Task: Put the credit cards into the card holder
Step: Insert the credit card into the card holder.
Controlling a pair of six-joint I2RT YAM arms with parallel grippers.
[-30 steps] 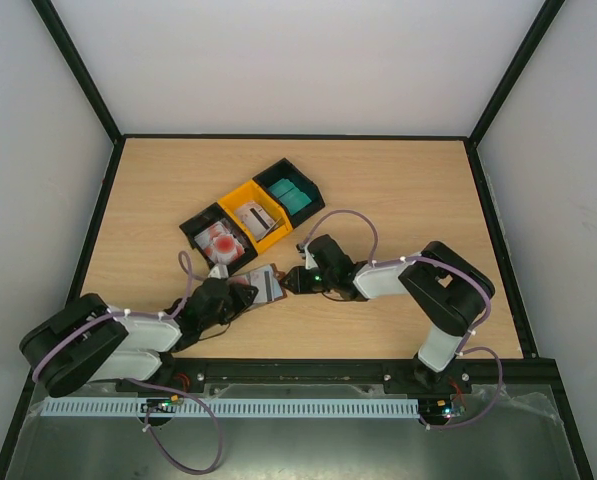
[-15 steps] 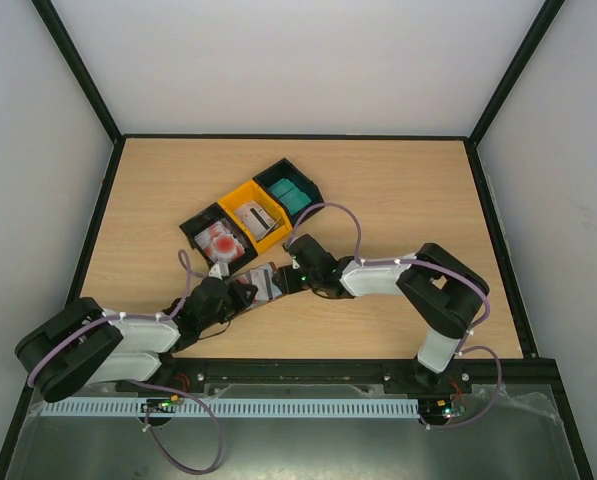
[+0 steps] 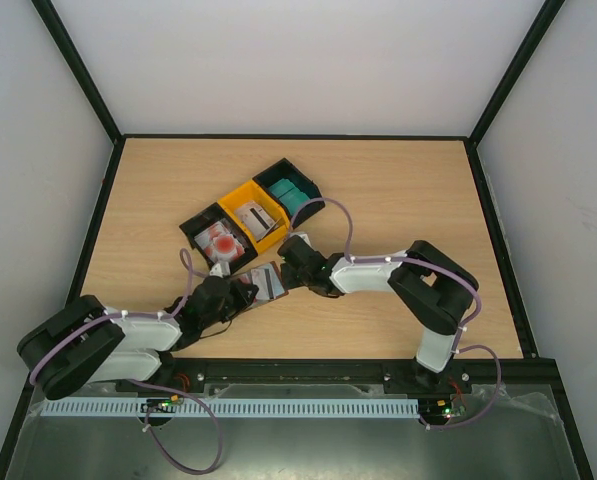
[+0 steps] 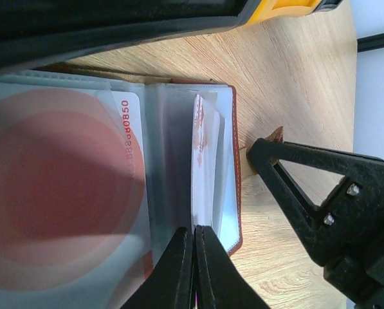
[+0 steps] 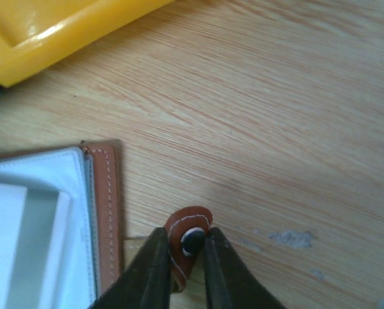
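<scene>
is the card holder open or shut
Open: the card holder lies spread, clear inner sleeves showing, one holding a red-marked card; its snap tab unfastened.

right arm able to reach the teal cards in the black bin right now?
Probably not yet: the right gripper is clamped on the snap tab of the card holder. The teal cards lie uncovered just beyond; once released, the way looks free.

One brown card holder [image 3: 266,283], three card piles [image 3: 221,243] [image 3: 255,217] [image 3: 293,197], two black bins [image 3: 198,214] [image 3: 268,172], one yellow bin [image 3: 236,194], two arms [image 3: 143,332] [image 3: 378,275]
</scene>
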